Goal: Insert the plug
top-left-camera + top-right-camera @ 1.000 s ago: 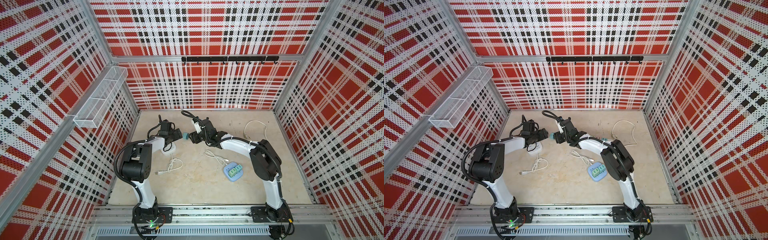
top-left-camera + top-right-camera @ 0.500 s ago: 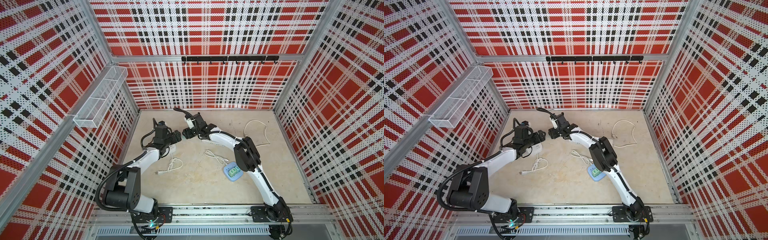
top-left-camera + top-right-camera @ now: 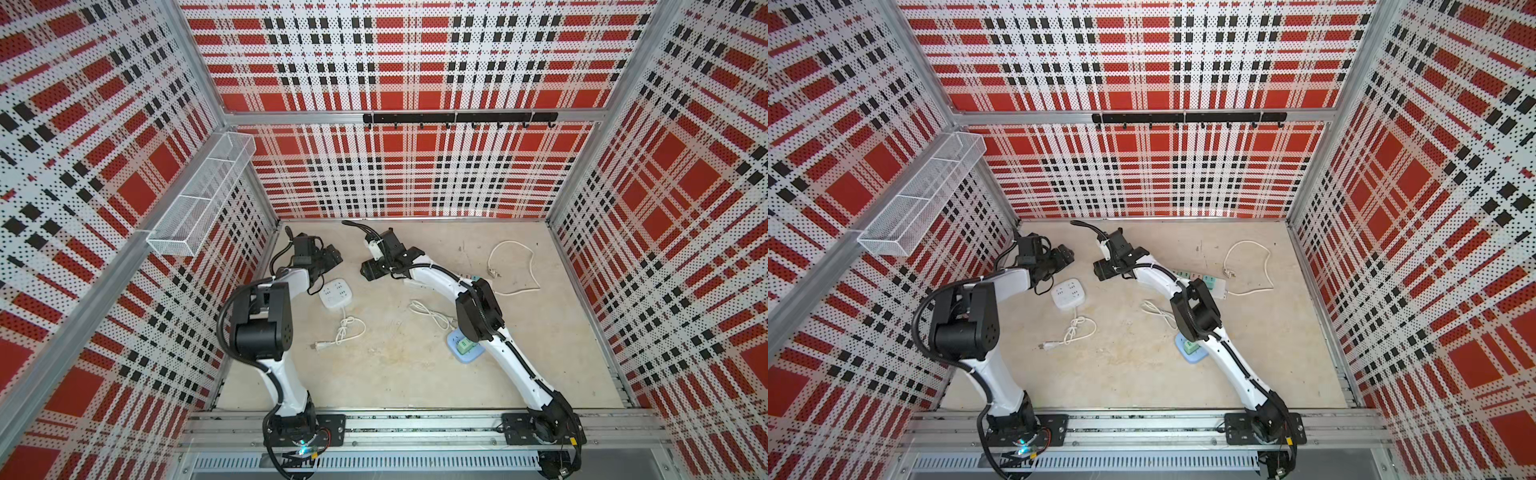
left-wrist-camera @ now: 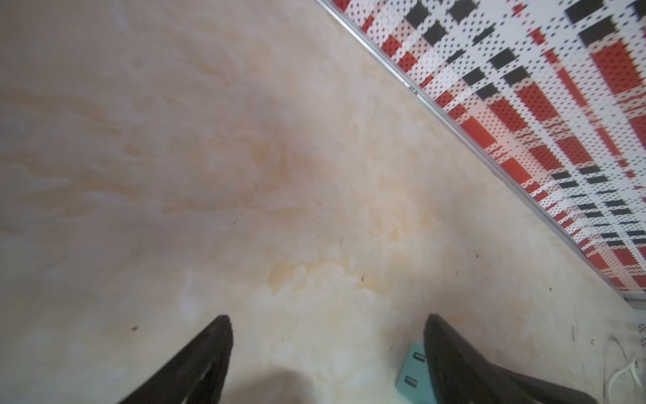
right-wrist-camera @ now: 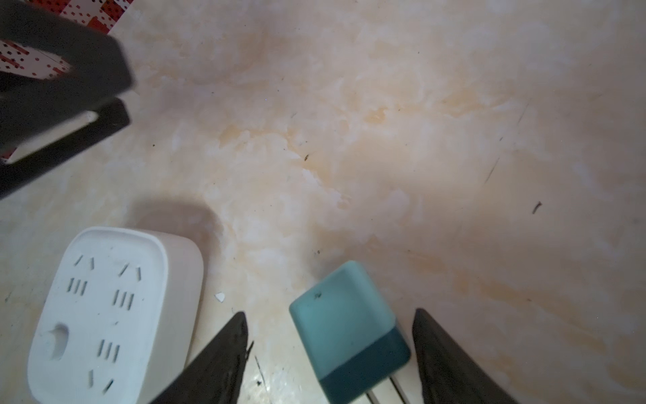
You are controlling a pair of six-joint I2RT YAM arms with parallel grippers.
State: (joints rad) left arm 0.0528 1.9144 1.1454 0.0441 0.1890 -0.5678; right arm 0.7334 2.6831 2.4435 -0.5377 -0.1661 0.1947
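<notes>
While wire basket (image 3: 199, 195) hung apart from white power strip (image 5: 112, 314), teal plug (image 5: 344, 314) lay beside strip between parted right gripper (image 5: 329, 313) fingers, hidden in top views; left gripper (image 4: 327, 317) gaped.

The plug (image 5: 346, 328) is teal, light at one end and darker at its pronged end. The socket block (image 5: 105, 314) is plain white. The worktop (image 3: 395, 374) is beige with marbled yellowish streaks. The walls (image 3: 415, 166) show red, white and black plaid, dotted with holes.
</notes>
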